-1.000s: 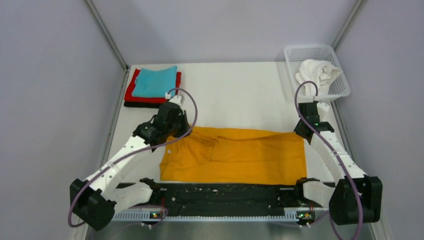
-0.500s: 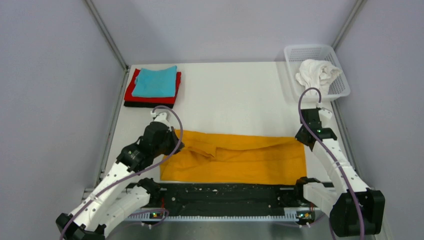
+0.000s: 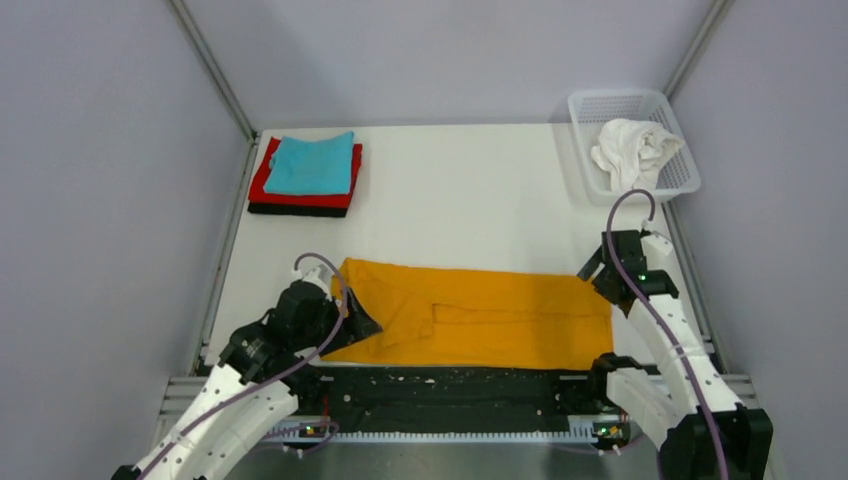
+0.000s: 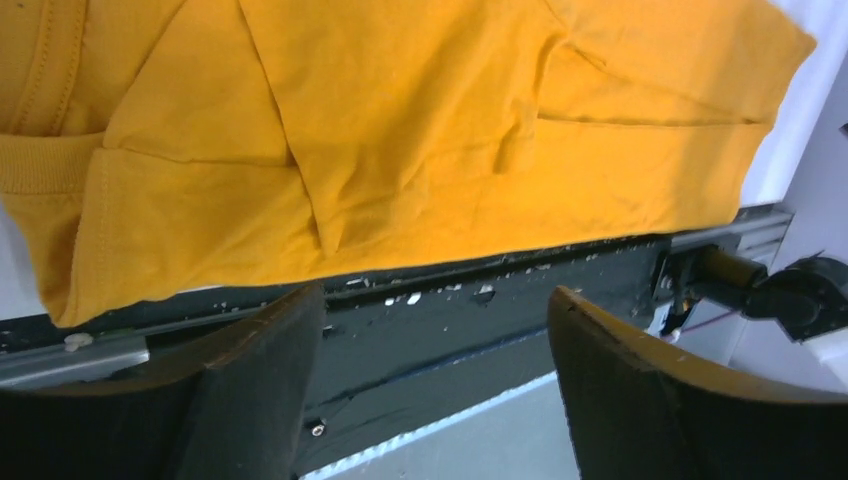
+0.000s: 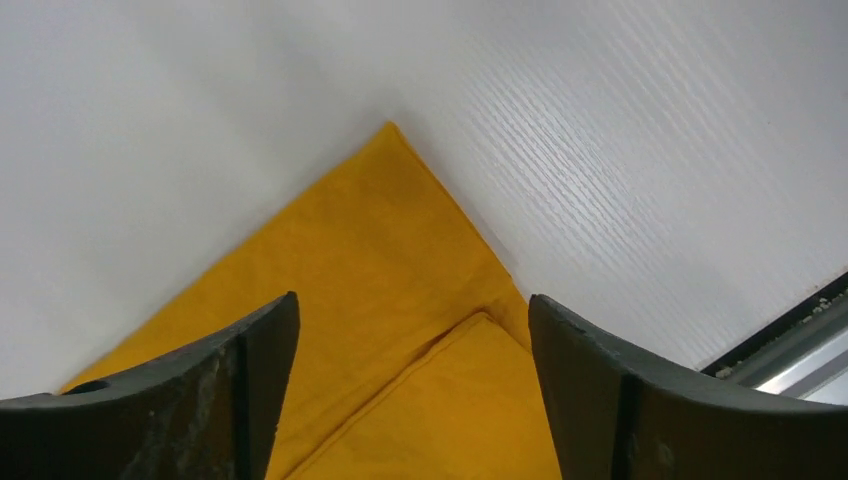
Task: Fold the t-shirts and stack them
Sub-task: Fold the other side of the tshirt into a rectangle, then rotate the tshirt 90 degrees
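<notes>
**Spotter:** Your near shirt (image 3: pixel 480 312) lies flat along the front of the table (image 3: pixel 470 190), and its near edge runs right up against the base rail (image 3: pixel 450 385).

**Operator:** And the arms?

**Spotter:** Your left gripper (image 3: pixel 357 322) sits at the shirt's left end, fingers just behind the rail. Your right gripper (image 3: pixel 592 272) hangs above the shirt's far right corner.

**Operator:** What's behind that?

**Spotter:** In the far left corner you've got the shirt stack (image 3: pixel 305 175), three deep and well apart from the near shirt. In the far right corner is the basket (image 3: pixel 590 105), with one more shirt (image 3: pixel 632 148) bundled inside it.
</notes>
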